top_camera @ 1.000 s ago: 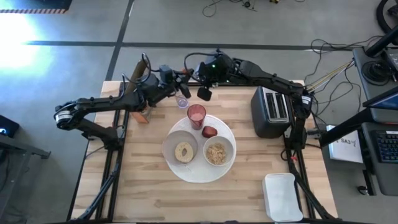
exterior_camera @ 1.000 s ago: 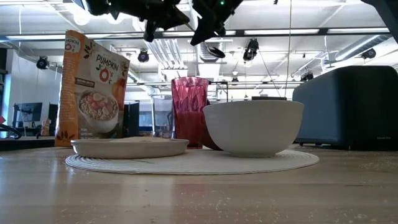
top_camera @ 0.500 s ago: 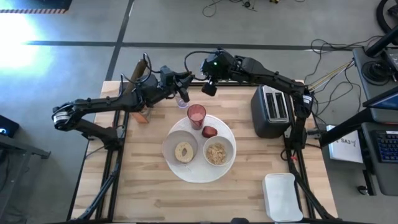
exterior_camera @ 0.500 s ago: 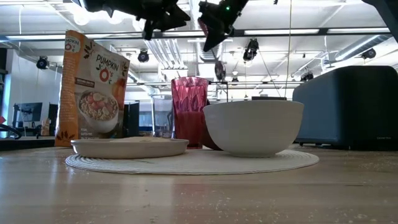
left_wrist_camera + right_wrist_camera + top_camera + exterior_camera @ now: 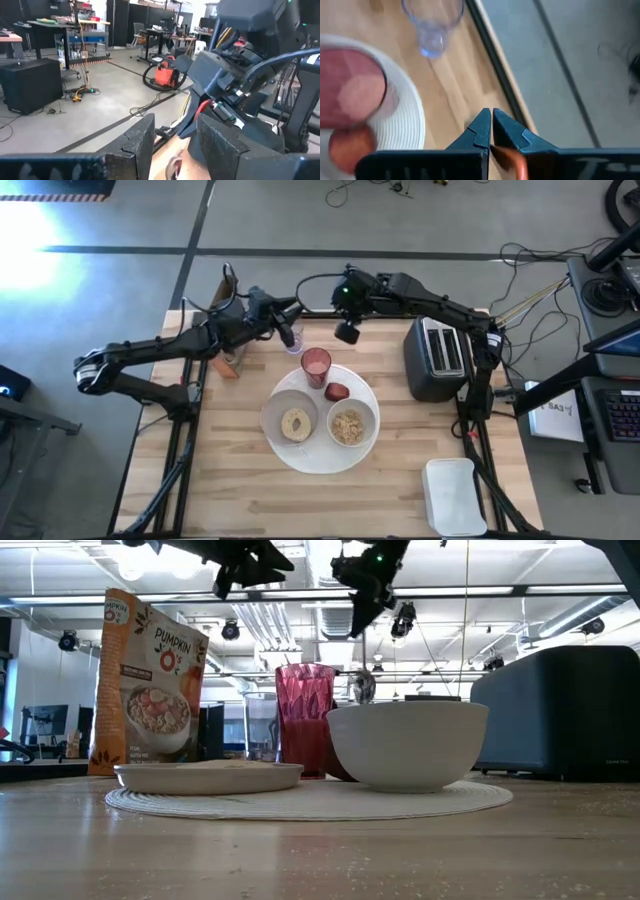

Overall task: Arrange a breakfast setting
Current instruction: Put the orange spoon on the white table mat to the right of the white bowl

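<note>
Breakfast setting, spoon placement in hand; orange-handled spoon (image 5: 362, 683) held hanging in clenched right gripper (image 5: 347, 332), at one o'clock of the pink tumbler (image 5: 316, 364), above the table's far edge; left gripper (image 5: 288, 332) released, empty, raised near a clear glass (image 5: 433, 22); large round white plate (image 5: 372, 395) holds bagel (image 5: 295, 423), cereal (image 5: 348, 426), red apple (image 5: 336, 391); next, judged: spoon to be lowered beside the plate.

Black toaster (image 5: 436, 358) at table's right – white tray (image 5: 453, 496) near corner.
</note>
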Tool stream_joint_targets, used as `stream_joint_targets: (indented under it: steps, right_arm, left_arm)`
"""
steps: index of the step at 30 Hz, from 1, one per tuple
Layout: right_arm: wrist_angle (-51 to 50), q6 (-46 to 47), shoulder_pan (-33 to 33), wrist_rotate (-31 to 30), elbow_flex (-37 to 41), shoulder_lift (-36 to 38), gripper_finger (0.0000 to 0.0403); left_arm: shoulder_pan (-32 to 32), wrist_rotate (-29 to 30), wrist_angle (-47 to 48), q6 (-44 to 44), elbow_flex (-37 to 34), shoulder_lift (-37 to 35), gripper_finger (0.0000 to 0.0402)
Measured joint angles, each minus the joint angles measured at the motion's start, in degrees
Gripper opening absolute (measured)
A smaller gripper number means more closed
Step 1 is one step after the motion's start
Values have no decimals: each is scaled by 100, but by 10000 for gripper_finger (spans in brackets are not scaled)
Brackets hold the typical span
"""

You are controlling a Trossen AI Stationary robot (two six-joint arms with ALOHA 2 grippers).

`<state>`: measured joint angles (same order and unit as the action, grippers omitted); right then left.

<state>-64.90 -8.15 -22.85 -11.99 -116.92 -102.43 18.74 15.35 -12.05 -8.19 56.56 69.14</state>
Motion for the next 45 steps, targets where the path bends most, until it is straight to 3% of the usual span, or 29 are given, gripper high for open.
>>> stream_joint_targets:
  steps: [9,21,26,37,45]
  right_arm:
    - [-930,721,128,-4,0,289,8]
    - [-1733,1282,302,296,-2,407,9]
    - [-1792,1439,57,344,63,104,31]
    - [-1853,1204,-775,389,68,-860,144]
    - [-1750,960,-1238,1015,70,-1719,143]
  left_arm:
    - [2,7,455,0,-3,-292,131]
    - [2,-97,1824,5,-3,-655,131]
    - [-9,-111,2463,42,-3,-746,131]
    - [-127,-110,2923,384,-3,-1005,131]
    - [-133,-94,3254,427,-3,-1349,131]
